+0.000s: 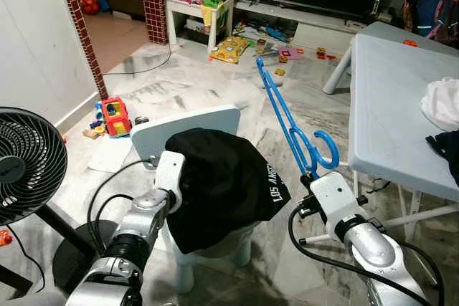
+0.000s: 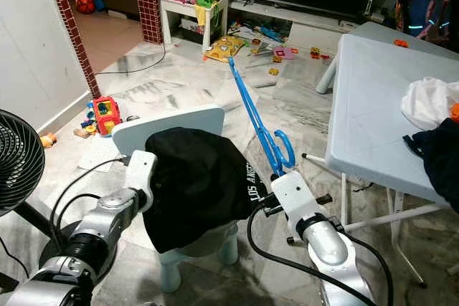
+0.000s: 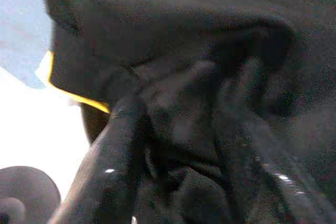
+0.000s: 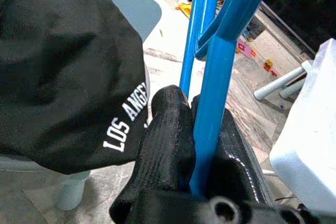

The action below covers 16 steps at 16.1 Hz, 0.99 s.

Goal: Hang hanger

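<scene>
Left arm: the left gripper (image 3: 173,145) is buried in the black garment (image 1: 222,184), which is draped over the seat of a pale child's chair (image 1: 188,124) standing on the marble floor (image 1: 186,84). In the left wrist view its black fingers (image 3: 113,156) are lying among folds of dark cloth; whether they are pinching fabric or merely resting in it cannot be told.

Centre: the garment is covering the chair's seat, with white lettering showing along its right hem.

Right arm: the right gripper (image 4: 202,150) is clamping the blue hanger (image 1: 287,116) just below its hook, fingers closed tight on the shaft. The hanger is standing out away from the robot, above the floor, between the chair and the grey table (image 1: 391,105). It is clear of the garment and not inside it.

Assessment: the step in hand appears to be feeding the hanger into the garment. To do it well, the left gripper should be lifting and spreading an opening in the cloth, and the right should be turning the hanger's far end toward it. Risk: the long frame catching the table's left edge.
</scene>
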### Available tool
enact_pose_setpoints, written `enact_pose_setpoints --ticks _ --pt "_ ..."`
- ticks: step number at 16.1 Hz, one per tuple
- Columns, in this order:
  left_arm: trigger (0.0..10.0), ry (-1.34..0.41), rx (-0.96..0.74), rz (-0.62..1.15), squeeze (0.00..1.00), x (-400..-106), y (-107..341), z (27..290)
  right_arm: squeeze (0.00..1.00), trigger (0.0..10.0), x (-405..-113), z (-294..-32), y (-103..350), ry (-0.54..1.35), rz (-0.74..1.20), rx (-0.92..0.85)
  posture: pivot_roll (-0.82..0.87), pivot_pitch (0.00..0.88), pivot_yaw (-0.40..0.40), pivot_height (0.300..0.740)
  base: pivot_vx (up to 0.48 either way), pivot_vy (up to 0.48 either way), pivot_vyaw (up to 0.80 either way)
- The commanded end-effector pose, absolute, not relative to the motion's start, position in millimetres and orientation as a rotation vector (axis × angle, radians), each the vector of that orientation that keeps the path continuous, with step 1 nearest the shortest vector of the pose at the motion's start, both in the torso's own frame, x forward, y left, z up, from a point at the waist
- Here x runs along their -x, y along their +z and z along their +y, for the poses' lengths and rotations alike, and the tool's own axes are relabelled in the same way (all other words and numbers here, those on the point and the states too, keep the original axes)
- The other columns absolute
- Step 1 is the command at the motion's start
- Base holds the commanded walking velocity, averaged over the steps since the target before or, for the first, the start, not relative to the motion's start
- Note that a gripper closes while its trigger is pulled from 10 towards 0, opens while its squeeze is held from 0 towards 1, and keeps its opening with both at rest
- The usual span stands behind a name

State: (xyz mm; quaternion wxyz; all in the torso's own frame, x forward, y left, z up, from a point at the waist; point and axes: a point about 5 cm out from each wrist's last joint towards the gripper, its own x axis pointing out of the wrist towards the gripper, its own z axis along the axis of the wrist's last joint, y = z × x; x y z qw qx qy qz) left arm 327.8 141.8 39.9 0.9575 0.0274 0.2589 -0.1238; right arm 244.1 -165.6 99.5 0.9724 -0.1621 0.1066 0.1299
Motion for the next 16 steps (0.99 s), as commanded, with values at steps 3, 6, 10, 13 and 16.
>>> enact_pose_setpoints --ticks 3,6,10,13,16 --pt "10.0 -0.185 -0.030 0.445 1.00 -335 57 142 0.00 10.0 -245 -165 100 0.267 0.212 0.334 0.00 0.000 -0.073 0.740 0.000 0.000 0.00" --pt "10.0 -0.155 0.023 0.511 1.00 -331 51 141 0.00 10.0 -245 -162 98 0.271 0.212 0.332 0.00 0.000 -0.069 0.740 0.000 0.000 0.00" --pt "10.0 -0.196 0.134 0.679 0.00 -325 32 131 0.00 10.0 -240 -162 98 0.277 0.217 0.331 -0.02 0.000 -0.064 0.740 0.000 0.000 0.00" --pt "10.0 -0.202 0.221 0.748 0.00 -328 28 127 0.00 10.0 -234 -167 99 0.270 0.227 0.341 -0.06 0.001 -0.065 0.740 0.000 0.000 0.00" --pt "0.0 -0.178 0.203 0.730 0.00 -329 28 135 0.00 10.0 -232 -168 99 0.270 0.232 0.345 -0.07 0.005 -0.066 0.740 0.000 0.000 0.00"
